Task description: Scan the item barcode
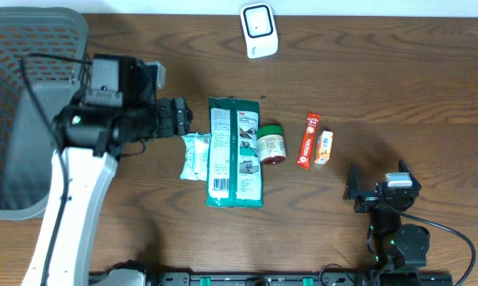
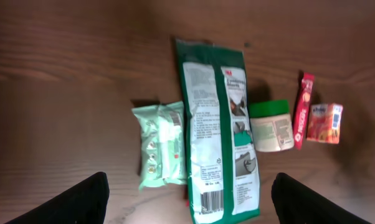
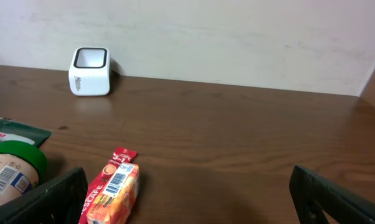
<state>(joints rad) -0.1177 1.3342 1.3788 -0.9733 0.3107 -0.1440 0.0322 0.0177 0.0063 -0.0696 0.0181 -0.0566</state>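
A long green packet point(image 1: 235, 151) lies flat at mid-table, printed side up, with its barcode at the near end point(image 2: 212, 200). To its left lies a pale green wipes pack point(image 2: 161, 144). On its right are a green-lidded jar point(image 2: 271, 126), a red coffee stick point(image 2: 303, 111) and a small orange box point(image 2: 324, 123). The white scanner point(image 1: 259, 30) stands at the far edge. My left gripper point(image 1: 175, 117) hovers open left of the packet, holding nothing; its fingers point(image 2: 81, 202) frame the packs. My right gripper point(image 1: 378, 183) rests open near the front right, empty, with the orange box point(image 3: 116, 193) off to its left.
A grey mesh basket point(image 1: 25, 111) fills the far left side, under and behind the left arm. The scanner point(image 3: 89, 71) faces up near the back wall. Bare wood lies to the right of the orange box and in front of the items.
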